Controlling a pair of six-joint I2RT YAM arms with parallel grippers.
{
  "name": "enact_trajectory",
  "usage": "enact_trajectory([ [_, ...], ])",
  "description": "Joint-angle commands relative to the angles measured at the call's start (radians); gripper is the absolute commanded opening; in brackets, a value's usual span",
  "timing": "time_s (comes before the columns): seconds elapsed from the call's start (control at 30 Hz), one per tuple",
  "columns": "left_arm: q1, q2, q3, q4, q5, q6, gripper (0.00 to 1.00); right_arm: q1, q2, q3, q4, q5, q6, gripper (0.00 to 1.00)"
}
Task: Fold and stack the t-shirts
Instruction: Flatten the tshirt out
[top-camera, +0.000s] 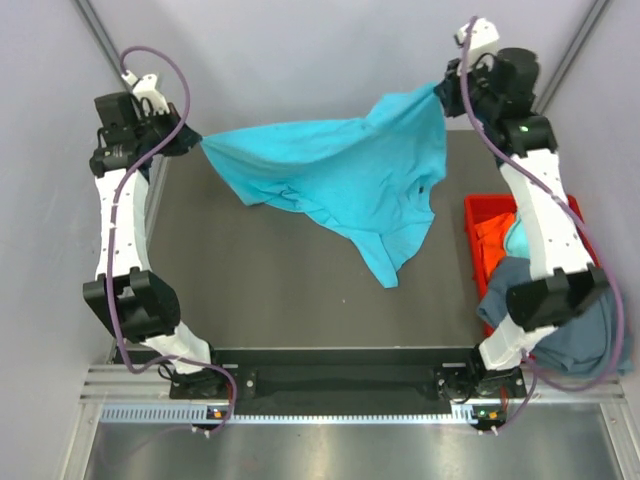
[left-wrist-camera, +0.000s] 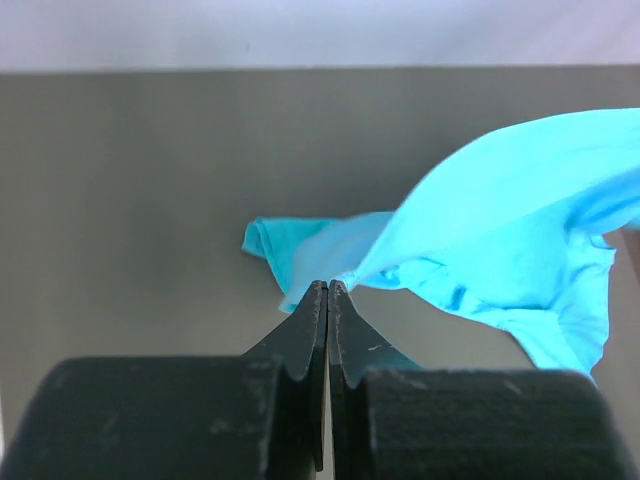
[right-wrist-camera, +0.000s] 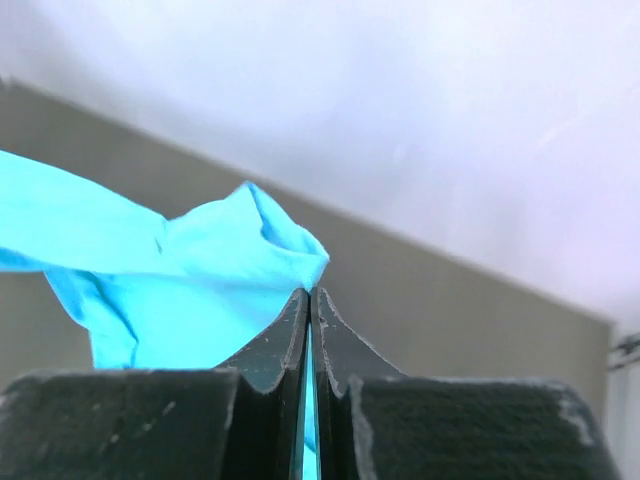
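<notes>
Turquoise shirt (top-camera: 350, 180) strung up between both arms over the far half of the table (top-camera: 270, 320), spread wide, not folded

Left gripper (top-camera: 195, 140) at far left, jaws pressed together on one corner of the shirt. In the left wrist view the fingers meet at the tips (left-wrist-camera: 328, 290), and the cloth (left-wrist-camera: 500, 240) bunches there and runs off to the right

Right gripper (top-camera: 445, 92) at far right and higher up, pinching another corner. In the right wrist view the jaws are squeezed tight (right-wrist-camera: 308, 295) with a thin sliver of turquoise between them; the shirt (right-wrist-camera: 200, 270) hangs away to the left

The cloth sags from both pinch points. Its lowest flap points toward mid-table; cannot tell whether it touches the surface

Red bin (top-camera: 475, 215) sits at the right edge of the table, partly behind the right arm. Orange shirt (top-camera: 492, 240) lies crumpled inside it. Grey shirt (top-camera: 580, 335) is draped over the bin's near end and spills off the right side of the table
</notes>
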Motion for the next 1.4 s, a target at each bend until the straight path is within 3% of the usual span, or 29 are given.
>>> enact_trajectory([
  [0.0,-0.002,-0.096,0.063,0.035,0.02,-0.002,0.0,-0.009,-0.131,-0.069,0.045,0.029,-0.038,0.0],
  [0.33,0.001,-0.308,0.077,0.069,-0.08,0.014,0.0,-0.009,-0.55,-0.282,0.07,0.06,-0.068,0.0],
  [0.5,0.001,-0.423,0.067,0.068,-0.112,0.04,0.0,-0.036,-0.648,-0.296,0.034,0.061,-0.082,0.0],
  [0.87,0.001,-0.574,0.139,0.012,-0.166,0.047,0.0,-0.147,-0.716,-0.084,-0.027,-0.067,0.073,0.0],
  [1.07,0.001,-0.595,0.222,-0.018,-0.21,0.062,0.0,-0.221,-0.719,0.095,-0.079,-0.144,0.108,0.0],
  [1.37,0.001,-0.595,0.282,-0.02,-0.253,0.062,0.0,-0.271,-0.72,0.227,-0.093,-0.202,0.171,0.0],
])
